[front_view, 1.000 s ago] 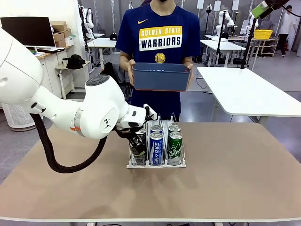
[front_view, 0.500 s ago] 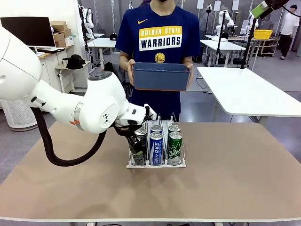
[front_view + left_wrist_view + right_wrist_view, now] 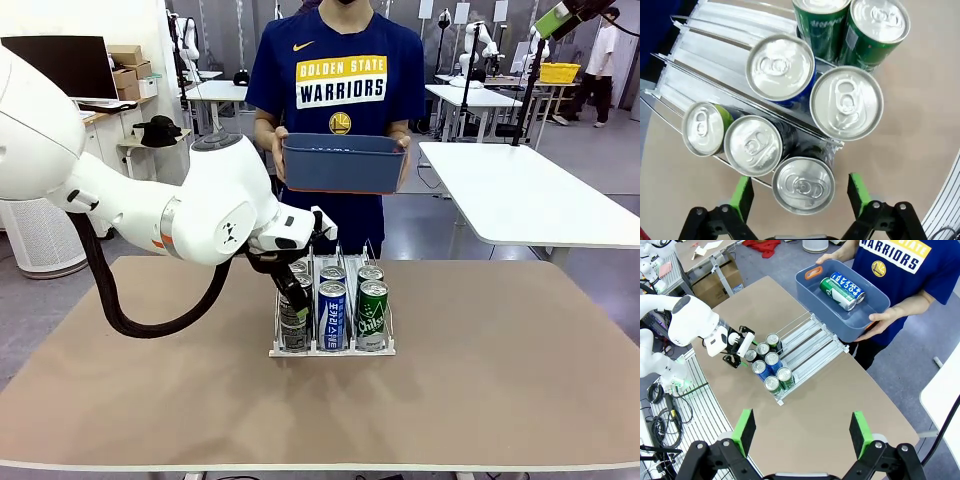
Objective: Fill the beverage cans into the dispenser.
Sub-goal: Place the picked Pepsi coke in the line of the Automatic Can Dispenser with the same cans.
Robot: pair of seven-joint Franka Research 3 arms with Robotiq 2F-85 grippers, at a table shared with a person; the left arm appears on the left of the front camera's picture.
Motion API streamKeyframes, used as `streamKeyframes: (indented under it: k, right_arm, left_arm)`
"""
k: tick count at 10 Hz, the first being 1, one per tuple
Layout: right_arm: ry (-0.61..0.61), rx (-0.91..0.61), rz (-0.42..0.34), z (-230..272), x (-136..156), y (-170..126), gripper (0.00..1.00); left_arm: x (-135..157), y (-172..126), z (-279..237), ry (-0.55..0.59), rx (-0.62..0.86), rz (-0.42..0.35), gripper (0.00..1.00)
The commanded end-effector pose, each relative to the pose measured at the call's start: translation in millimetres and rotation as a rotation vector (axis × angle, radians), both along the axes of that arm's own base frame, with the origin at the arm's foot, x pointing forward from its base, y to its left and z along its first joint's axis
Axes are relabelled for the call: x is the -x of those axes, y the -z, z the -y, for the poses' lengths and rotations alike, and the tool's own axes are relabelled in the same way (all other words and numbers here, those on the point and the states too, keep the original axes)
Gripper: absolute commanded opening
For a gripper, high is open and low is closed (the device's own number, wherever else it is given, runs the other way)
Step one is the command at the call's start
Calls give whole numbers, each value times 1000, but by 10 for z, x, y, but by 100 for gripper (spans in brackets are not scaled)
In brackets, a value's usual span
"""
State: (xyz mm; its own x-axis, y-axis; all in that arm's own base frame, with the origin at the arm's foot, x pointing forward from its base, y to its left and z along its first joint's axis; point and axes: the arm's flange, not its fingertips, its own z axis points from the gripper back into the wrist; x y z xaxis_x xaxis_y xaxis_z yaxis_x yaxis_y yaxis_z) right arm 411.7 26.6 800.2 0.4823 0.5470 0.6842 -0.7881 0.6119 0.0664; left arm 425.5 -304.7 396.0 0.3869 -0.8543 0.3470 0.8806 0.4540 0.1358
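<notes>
The dispenser (image 3: 330, 350) stands mid-table with beverage cans in all three lanes: dark ones on the left (image 3: 293, 325), blue ones in the middle (image 3: 332, 315), green ones on the right (image 3: 373, 315). My left gripper (image 3: 293, 288) hangs open just above the left lane. In the left wrist view its green pads (image 3: 742, 197) stand on either side of the front dark can (image 3: 803, 185) without touching it, and the dispenser's bare rails (image 3: 725, 30) run behind. My right gripper (image 3: 802, 435) is open and empty, high above the table.
Across the table a person holds a blue-grey bin (image 3: 343, 163) at chest height. From the right wrist the bin (image 3: 877, 305) shows a green can (image 3: 832, 290) and a blue-and-white can (image 3: 850, 287) lying inside. Bare tabletop surrounds the dispenser.
My left gripper has opened, letting go of the dark can now standing in the left lane, and the arm has lifted slightly. The person and the bin have not moved.
</notes>
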Motion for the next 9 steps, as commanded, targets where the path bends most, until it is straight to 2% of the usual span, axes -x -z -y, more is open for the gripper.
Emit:
streamKeyframes:
  k: [1,3,4,5,9]
  right_arm:
    - [-1,0,1,-1,7,-2,100]
    - [-1,0,1,-1,7,-2,100]
    - [-1,0,1,-1,7,-2,100]
    - [-1,0,1,-1,7,-2,100]
    - [-1,0,1,-1,7,-2,100]
  left_arm:
    - [104,-184,-52,8,4,23,100]
    - [246,-331,-69,8,21,80,100]
    - [319,-359,-102,-33,38,129,100]
    - [108,-313,-5,7,19,58,100]
    - [108,-313,-5,7,19,58,100]
